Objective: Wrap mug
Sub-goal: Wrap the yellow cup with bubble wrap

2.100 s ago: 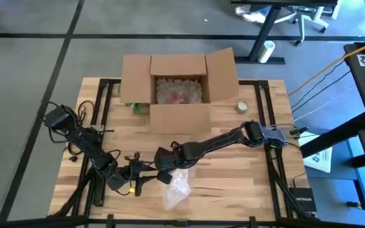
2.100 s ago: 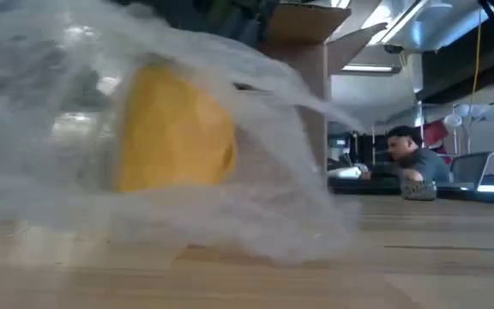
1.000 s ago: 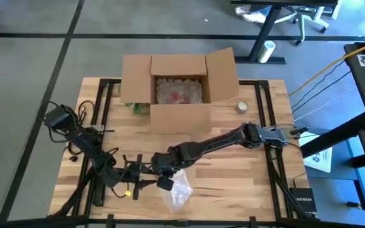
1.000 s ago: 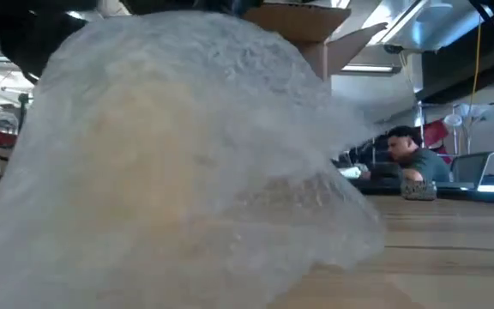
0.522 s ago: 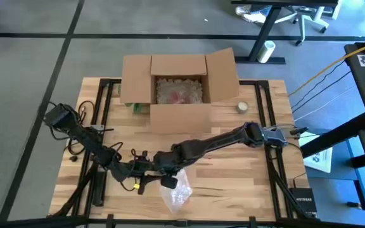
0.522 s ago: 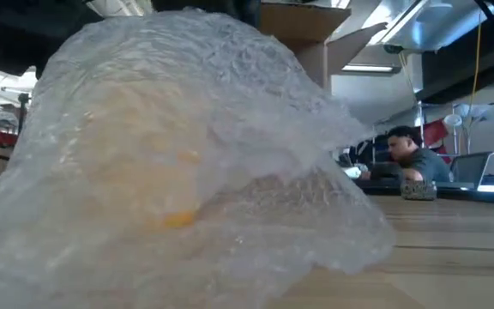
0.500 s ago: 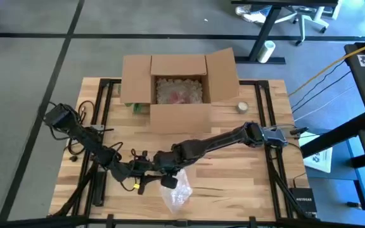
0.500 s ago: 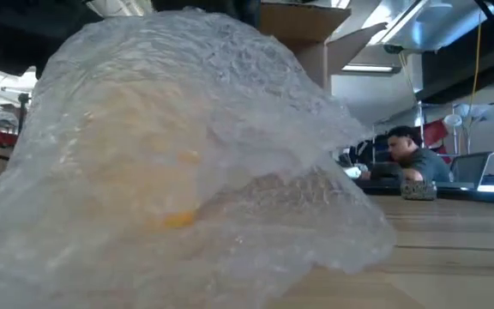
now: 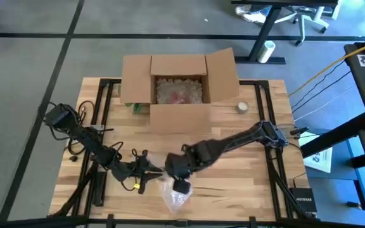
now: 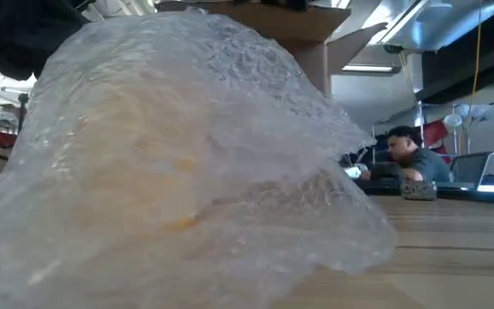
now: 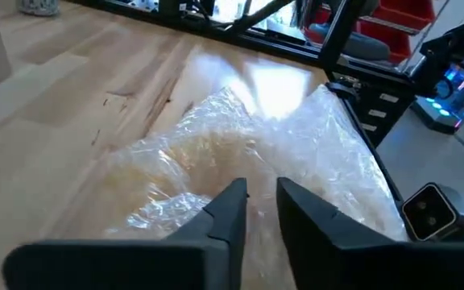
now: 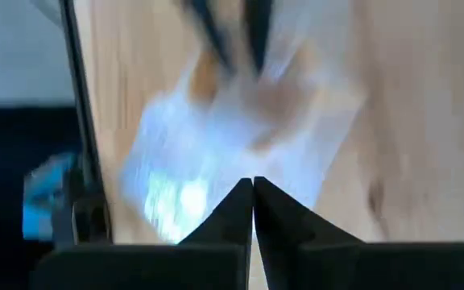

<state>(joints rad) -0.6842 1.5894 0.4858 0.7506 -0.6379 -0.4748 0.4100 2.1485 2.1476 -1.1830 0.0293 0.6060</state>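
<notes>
Caught mid-wrap, down near the front edge of the table (image 9: 246,183).

Starting left: left gripper (image 9: 139,172) parked low, just beside the bundle and aimed straight at it. Fingers down to a narrow slit in the wrist view, with nothing clearly pinched between them.

Next over, wrap (image 9: 175,199) bunched into a loose mound, with the mug (image 10: 174,215) inside. Showed only as a yellowish blur through the plastic from table height. Couldn't tell upright or on its side.

Then the right gripper (image 9: 180,185), reaching in from the right side and sitting at the back edge of the bundle. Fingers squeezed fully together. Couldn't make out any film caught between them, too blurry.

Farther back: open box (image 9: 179,88) with some filling in it, and a small roll (image 9: 241,107) just to its right, both well apart from the action. Way off right in the low view, a person (image 10: 406,154) at a desk, not involved.

Seemed like the fold-over step, honestly. Mug mostly covered, but baggy, with a loose flap splayed out to the right. Probably called for pinning the bundle with one gripper, then grabbing that flap with the other and tucking it under. Worth going gently: thin, slippery film and a mug free to roll inside.
</notes>
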